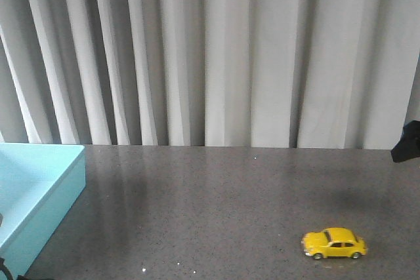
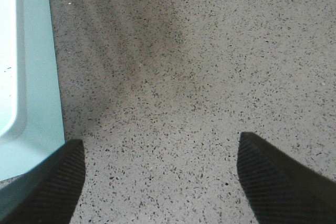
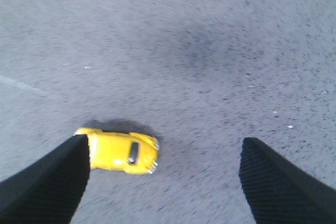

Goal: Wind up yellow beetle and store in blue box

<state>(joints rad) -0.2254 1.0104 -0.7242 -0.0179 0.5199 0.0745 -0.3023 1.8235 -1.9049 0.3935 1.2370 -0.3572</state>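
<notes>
I had the grey speckled table [image 1: 216, 195] under both arms, backed by a pale curtain [image 1: 210, 50]. From the front camera the blue box [image 1: 39, 195] sat at about eight o'clock, only its right-hand part showing, and what I could see of its inside held nothing. The yellow beetle [image 1: 334, 243] stood on its wheels at about four o'clock, well apart from the box.

By my reading nothing was done yet: the car was neither held nor stored, so winding and storing both remained.

My right gripper [image 3: 163, 182] hung spread wide above the car, one finger [image 3: 47, 187] just beside it. My left gripper [image 2: 157, 182] was spread too, over bare table beside the box wall.

I could read no brand, label or writing anywhere.
</notes>
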